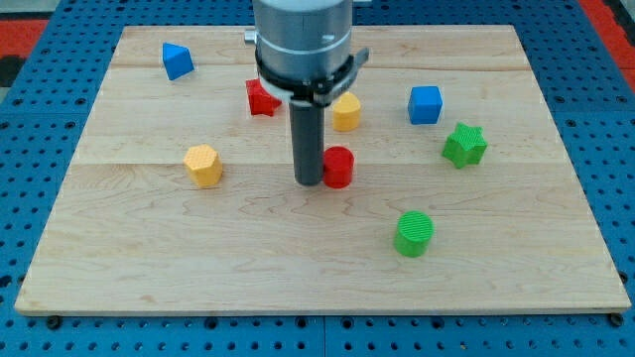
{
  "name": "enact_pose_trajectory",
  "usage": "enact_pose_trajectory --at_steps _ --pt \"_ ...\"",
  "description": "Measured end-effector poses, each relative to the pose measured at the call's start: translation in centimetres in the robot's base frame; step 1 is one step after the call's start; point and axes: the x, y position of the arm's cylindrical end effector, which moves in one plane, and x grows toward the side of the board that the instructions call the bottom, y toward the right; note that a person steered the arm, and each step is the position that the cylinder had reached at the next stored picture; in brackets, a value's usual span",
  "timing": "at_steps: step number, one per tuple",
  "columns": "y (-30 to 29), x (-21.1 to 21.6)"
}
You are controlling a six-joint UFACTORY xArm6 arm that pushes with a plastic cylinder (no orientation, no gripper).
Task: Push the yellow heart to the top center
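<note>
Blue pegboard is framing the wooden table [149, 278]; the rod's tip [309, 182], bearing no hand, is sitting nearer than the yellow heart [346, 112], which is lying slightly right of it.

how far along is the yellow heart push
Nothing looks done: the yellow heart sits mid-board, well below the top edge. In hand: my tip rests beside the red cylinder, below the heart. Left: get under the heart and push it up to top center.

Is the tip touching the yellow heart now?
No, my tip sits beside the red cylinder, below the yellow heart.
</note>
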Motion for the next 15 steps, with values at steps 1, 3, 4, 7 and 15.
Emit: enact_pose_trajectory --at_steps 1,3,4,7,15 --pt "0.4 -2.8" --pt "6.1 -5.3" --pt "5.6 -11.5" --pt "1.2 -14.7" --pt "-3.4 -20.5"
